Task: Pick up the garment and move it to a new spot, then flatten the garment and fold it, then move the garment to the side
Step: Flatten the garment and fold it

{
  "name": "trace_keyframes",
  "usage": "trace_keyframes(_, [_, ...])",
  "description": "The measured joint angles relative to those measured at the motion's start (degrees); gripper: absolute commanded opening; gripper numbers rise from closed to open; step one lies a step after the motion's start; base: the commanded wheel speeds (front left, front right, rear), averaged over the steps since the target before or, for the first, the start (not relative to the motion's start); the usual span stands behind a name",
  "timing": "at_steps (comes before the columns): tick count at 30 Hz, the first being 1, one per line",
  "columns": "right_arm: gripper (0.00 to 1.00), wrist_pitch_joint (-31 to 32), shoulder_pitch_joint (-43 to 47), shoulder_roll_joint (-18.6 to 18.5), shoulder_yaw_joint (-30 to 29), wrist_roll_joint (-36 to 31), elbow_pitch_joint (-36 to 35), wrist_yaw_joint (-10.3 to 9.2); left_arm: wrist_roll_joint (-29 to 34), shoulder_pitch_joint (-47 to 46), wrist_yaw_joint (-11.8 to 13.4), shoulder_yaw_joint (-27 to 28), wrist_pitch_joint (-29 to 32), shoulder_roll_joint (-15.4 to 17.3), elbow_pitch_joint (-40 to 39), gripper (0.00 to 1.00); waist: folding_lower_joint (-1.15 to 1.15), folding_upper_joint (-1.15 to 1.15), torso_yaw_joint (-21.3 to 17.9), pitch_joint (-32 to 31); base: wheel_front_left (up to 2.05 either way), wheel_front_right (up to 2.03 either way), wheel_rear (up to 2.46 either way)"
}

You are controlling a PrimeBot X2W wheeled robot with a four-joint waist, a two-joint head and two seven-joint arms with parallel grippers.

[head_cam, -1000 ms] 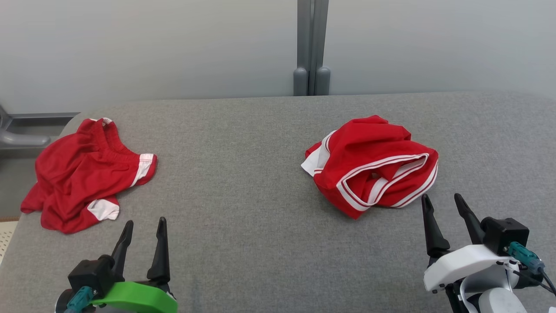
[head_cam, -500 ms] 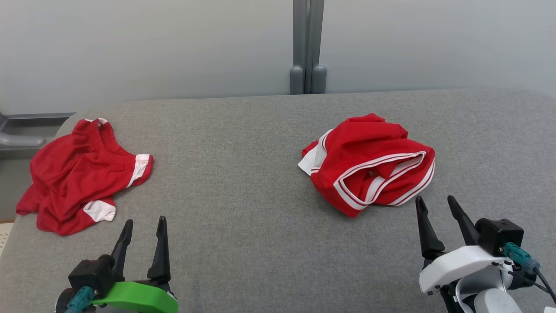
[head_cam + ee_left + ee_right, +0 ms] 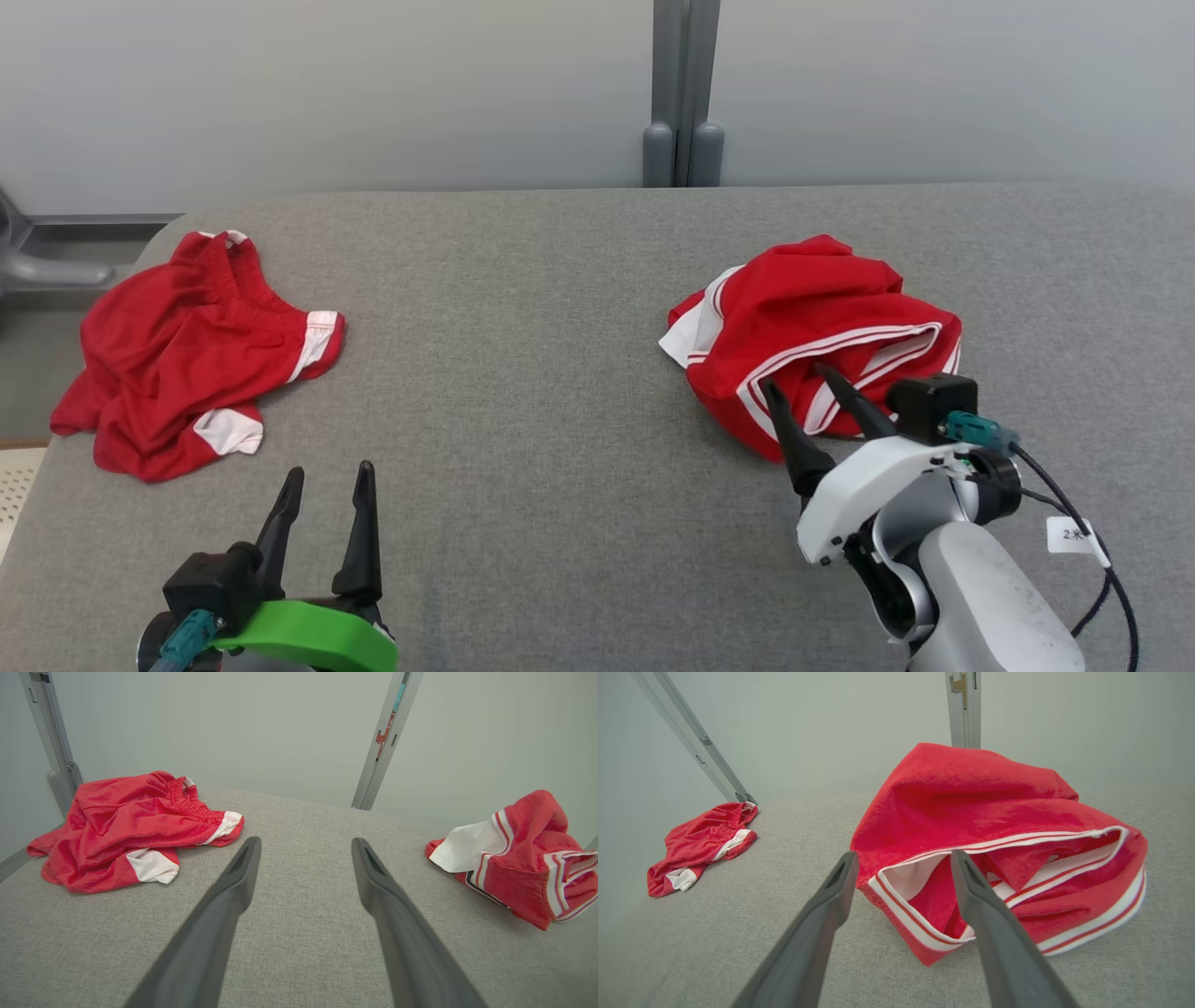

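A crumpled red garment with white-striped trim (image 3: 812,308) lies on the right half of the grey fabric table (image 3: 523,373); it also appears in the left wrist view (image 3: 523,858) and the right wrist view (image 3: 971,798). My right gripper (image 3: 796,377) stands open at its near edge, and its fingertips overlap the striped hem. In the right wrist view the right gripper (image 3: 903,855) straddles the hem's left corner, with one finger (image 3: 971,891) in front of the garment's opening. My left gripper (image 3: 330,469) is open at the lower left and holds nothing; between its fingers in the left wrist view (image 3: 306,840) is bare table.
Red shorts with white patches (image 3: 187,345) lie crumpled at the table's left edge, as the left wrist view (image 3: 131,826) and right wrist view (image 3: 700,849) confirm. A grey post (image 3: 680,93) stands against the pale wall behind. A grey frame (image 3: 47,271) sits beyond the left edge.
My right gripper has moved forward and left, from short of the striped garment to its near hem. The camera shifted slightly. The left gripper and both garments stayed put.
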Motion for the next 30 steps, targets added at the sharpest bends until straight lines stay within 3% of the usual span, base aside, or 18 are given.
trace_keyframes(14, [1.00,0.75,-12.99,-0.02,8.09,10.40,21.15,-0.01,0.00,-1.47,-1.03,-1.33,0.02,-0.10,1.37,1.00,0.00,0.00,4.91,1.50,0.00,0.00,0.00])
trace_keyframes(15, [0.36,0.30,-13.57,-0.03,8.58,10.89,22.01,-0.01,0.00,-1.59,-1.16,-1.43,0.01,-0.10,1.45,1.00,0.00,0.00,5.19,1.55,0.00,0.00,0.00])
trace_keyframes(16, [0.00,-0.90,-14.49,-0.04,9.27,10.94,22.97,-0.01,0.01,-1.66,-1.20,-1.54,0.01,-0.10,1.55,1.00,0.00,0.00,5.57,1.59,0.00,0.00,0.00])
trace_keyframes(23, [0.00,-7.61,-19.98,-0.04,12.81,12.05,23.93,-0.01,0.01,-1.68,-1.08,-1.66,0.01,-0.11,1.52,1.00,0.00,0.00,6.61,1.00,0.00,0.00,0.00])
trace_keyframes(30, [0.00,-10.16,-30.34,-0.03,16.59,14.29,21.06,-0.01,-0.03,-1.69,-0.62,-1.27,0.01,0.05,0.59,1.00,0.00,0.00,6.12,1.00,0.00,0.00,0.00])
